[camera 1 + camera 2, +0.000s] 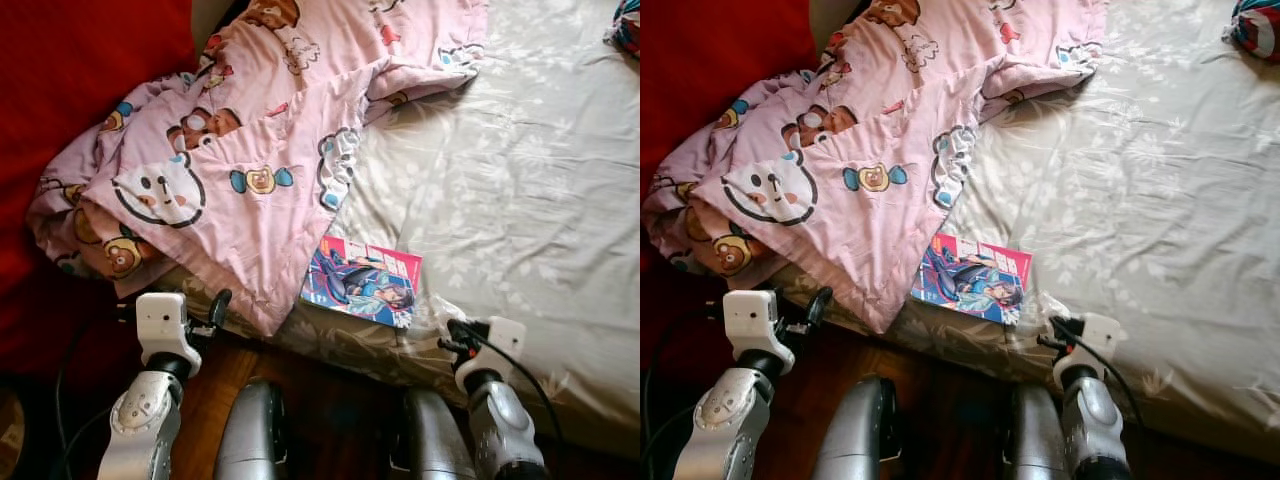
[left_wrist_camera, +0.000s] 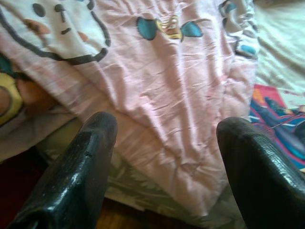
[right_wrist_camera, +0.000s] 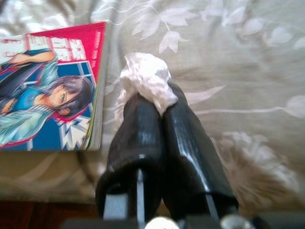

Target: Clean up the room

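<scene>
Right hand (image 3: 151,102) is clenched on a white wad (image 3: 145,78), looks like crumpled tissue or plastic, hard to say which. It sits at the near edge of the bed (image 1: 520,180), just right of the comic (image 1: 362,281). Wad sticks out past the fingertips (image 3: 178,124), right over the grey leaf-print sheet.

Comic lies flat on the sheet near the bed edge, cover up, its left corner touching the hem of the pink blanket (image 1: 250,150).

Left hand (image 2: 164,138) is released, fingers (image 2: 83,162) wide apart, hovering at the bed edge below the blanket's hanging corner, holding nothing.

Blanket is bunched over the left half of the bed, against a red cloth (image 1: 70,60). A colourful bundle (image 1: 1255,28) sits at the far right corner.
</scene>
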